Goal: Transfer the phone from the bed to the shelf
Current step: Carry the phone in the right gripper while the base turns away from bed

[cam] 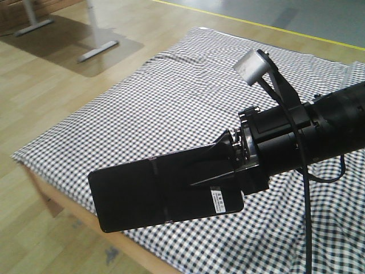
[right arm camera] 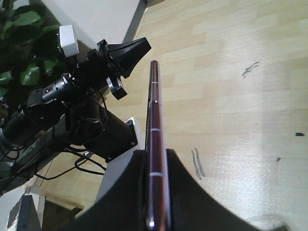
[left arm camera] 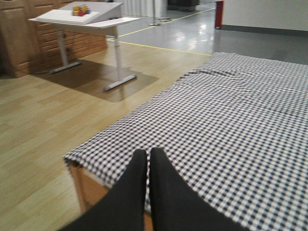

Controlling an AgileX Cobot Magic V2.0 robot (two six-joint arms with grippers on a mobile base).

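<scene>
The bed [cam: 142,103], covered in black-and-white check cloth, spreads out beneath and beyond the right gripper [cam: 214,165], which hangs in the air above the cloth near its front edge. The wooden floor [cam: 34,114] lies past that edge, to the side the gripper's load points toward.

Only the left wrist view shows the top of a white desk [left arm camera: 96,20], far off across the floor from the left gripper [left arm camera: 147,155]. That gripper's two black fingers are pressed together with nothing between them, and the corner of the bed lies well to the left of their tips.

Only the right wrist view shows a leafy green plant [right arm camera: 19,29], behind the left arm [right arm camera: 72,101]. That arm reaches in beside the right gripper and is well clear of it. From this side the left gripper's fingers again look closed and empty.

The right gripper is clamped on the phone [cam: 142,194], one finger on each flat face. The front view shows the phone's glossy black face, reaching out past the fingertips and lifted off the cloth. The right wrist view shows it edge-on instead. There it is a thin pinkish-silver strip running straight out from between the two finger pads [right arm camera: 137,173].

A small white sticker [cam: 219,200] sits on the phone's face close beside the fingers, and it is visible only from the front.
</scene>
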